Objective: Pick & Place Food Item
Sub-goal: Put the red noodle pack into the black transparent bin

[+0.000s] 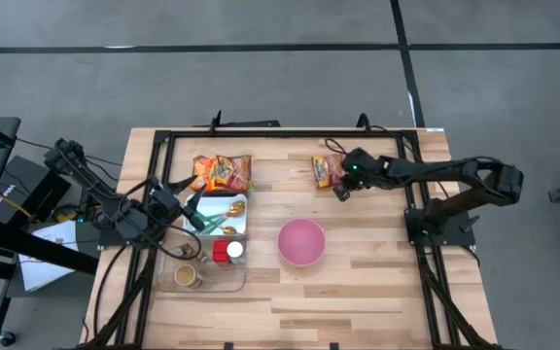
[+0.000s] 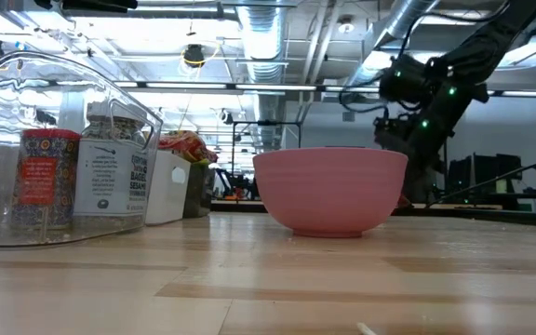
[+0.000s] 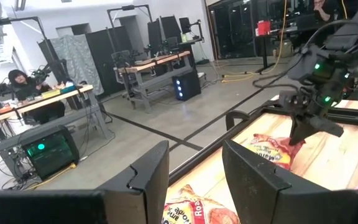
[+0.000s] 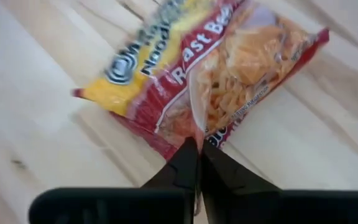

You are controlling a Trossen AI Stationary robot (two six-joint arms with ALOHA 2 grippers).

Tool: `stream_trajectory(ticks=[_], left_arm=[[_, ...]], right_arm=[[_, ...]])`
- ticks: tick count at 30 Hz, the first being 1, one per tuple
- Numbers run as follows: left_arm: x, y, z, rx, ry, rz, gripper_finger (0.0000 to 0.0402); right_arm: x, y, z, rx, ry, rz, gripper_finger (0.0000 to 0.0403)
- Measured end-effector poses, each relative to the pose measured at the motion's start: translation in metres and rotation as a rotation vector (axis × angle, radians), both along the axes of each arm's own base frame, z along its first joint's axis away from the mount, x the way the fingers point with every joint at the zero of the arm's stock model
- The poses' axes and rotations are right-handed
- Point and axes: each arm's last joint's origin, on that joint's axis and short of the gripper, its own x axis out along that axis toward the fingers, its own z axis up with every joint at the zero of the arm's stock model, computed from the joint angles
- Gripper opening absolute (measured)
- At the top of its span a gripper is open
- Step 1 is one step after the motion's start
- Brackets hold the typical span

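a clear plastic tray point(image 1: 205, 282) sits on the wooden bench point(image 1: 358, 292), well away from the right pincer and close beside the left pincer. inside it stand a red-capped spice jar point(image 1: 220, 252), a white-capped jar point(image 1: 234, 250) and a small jar with a dark top point(image 1: 189, 277). beyond the bench, far from both pincers, a person point(image 3: 18, 84) sits at a work desk point(image 3: 36, 102), and a computer tower point(image 3: 183, 87) glows blue under another desk.
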Motion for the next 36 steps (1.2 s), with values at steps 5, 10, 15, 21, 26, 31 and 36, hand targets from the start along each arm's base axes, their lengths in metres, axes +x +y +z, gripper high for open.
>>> stream_trajectory(ticks=[5, 10, 15, 21, 26, 31, 36], left_arm=[[0.001, -0.001, 0.0, -0.001, 0.001, -0.031, 0.0144], [0.01, -0.005, -0.005, 0.068, 0.094, -0.181, 0.0144], [0.033, -0.004, -0.014, 0.141, 0.182, -0.218, 0.0144], [0.073, 0.005, -0.017, 0.199, 0.12, -0.333, 0.0144], [0.096, 0.008, -0.027, 0.226, 0.161, -0.412, 0.0144], [0.122, 0.006, -0.03, 0.21, 0.162, -0.517, 0.0144], [0.158, 0.0, -0.031, 0.153, 0.131, -0.702, 0.0147]], right_arm=[[-0.003, 0.011, 0.022, -0.042, -0.087, 0.038, 0.0002], [-0.01, 0.024, 0.05, -0.099, -0.211, 0.077, 0.0001], [-0.021, 0.031, 0.075, -0.168, -0.309, 0.114, 0.0001], [-0.027, 0.046, 0.113, -0.198, -0.435, 0.272, 0.0], [-0.032, 0.067, 0.13, -0.135, -0.436, 0.427, 0.0], [-0.03, 0.091, 0.133, -0.077, -0.449, 0.587, 0.0], [-0.026, 0.11, 0.138, -0.071, -0.51, 0.695, 0.0]])
